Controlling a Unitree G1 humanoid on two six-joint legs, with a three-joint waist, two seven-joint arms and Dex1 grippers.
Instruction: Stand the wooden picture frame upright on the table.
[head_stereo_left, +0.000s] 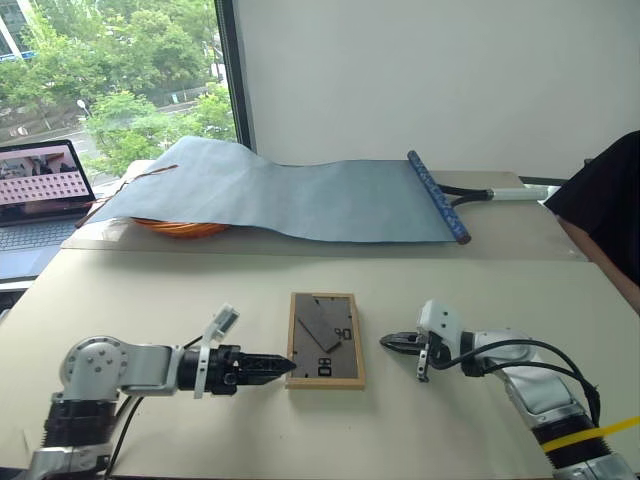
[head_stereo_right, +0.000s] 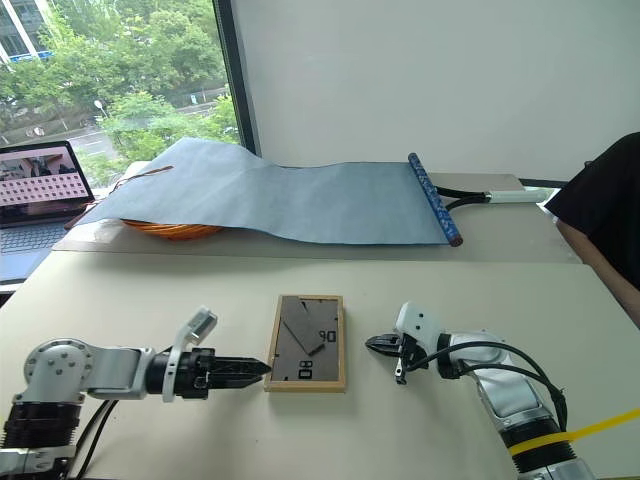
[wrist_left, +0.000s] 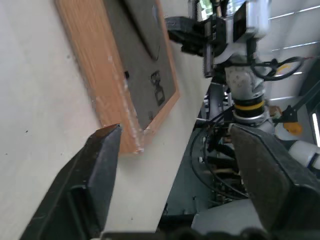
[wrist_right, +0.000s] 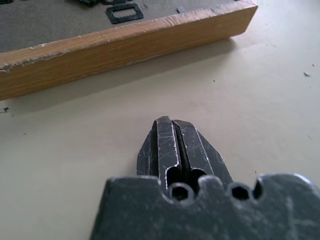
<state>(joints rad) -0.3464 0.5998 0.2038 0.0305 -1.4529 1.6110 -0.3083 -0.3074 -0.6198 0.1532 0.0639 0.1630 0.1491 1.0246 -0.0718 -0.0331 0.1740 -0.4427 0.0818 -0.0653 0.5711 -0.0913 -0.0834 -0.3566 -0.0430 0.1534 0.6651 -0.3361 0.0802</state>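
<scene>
Wooden picture frame lies flat on the table, grey back panel up, easel stand folded. Left gripper, jaws wide, points at the frame's left edge. Right gripper, jaws closed and empty, sits just beside its right edge.

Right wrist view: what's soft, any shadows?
Right wrist view: the right claw is blurred up close, while the wooden picture frame casts a soft shadow on the table. Left eye view: the window is bright, without glare on the table.
</scene>
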